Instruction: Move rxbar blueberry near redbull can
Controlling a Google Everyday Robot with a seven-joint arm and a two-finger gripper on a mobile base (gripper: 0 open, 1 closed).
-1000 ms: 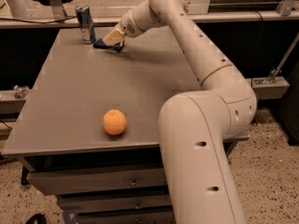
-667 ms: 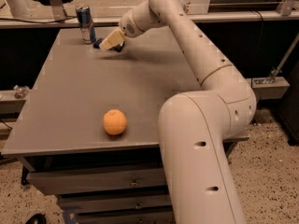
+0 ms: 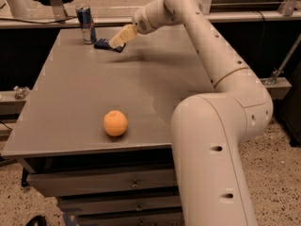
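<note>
The redbull can (image 3: pixel 86 23), slim blue and silver, stands upright at the table's far left. The rxbar blueberry (image 3: pixel 104 44), a dark navy wrapper, lies flat on the table just right of the can, a small gap away. My gripper (image 3: pixel 119 38) is at the bar's right end, low over the table, with the arm reaching in from the right. The bar's right end is partly hidden behind the gripper. I cannot see whether the gripper touches the bar.
An orange (image 3: pixel 115 123) sits near the front edge of the grey table (image 3: pixel 155 88). My arm's large base link (image 3: pixel 211 159) fills the front right. Drawers are below the table front. A rail and dark equipment run behind the far edge.
The gripper has shifted slightly to the right and up. The bar stays beside the can. The can and the orange have not moved.
</note>
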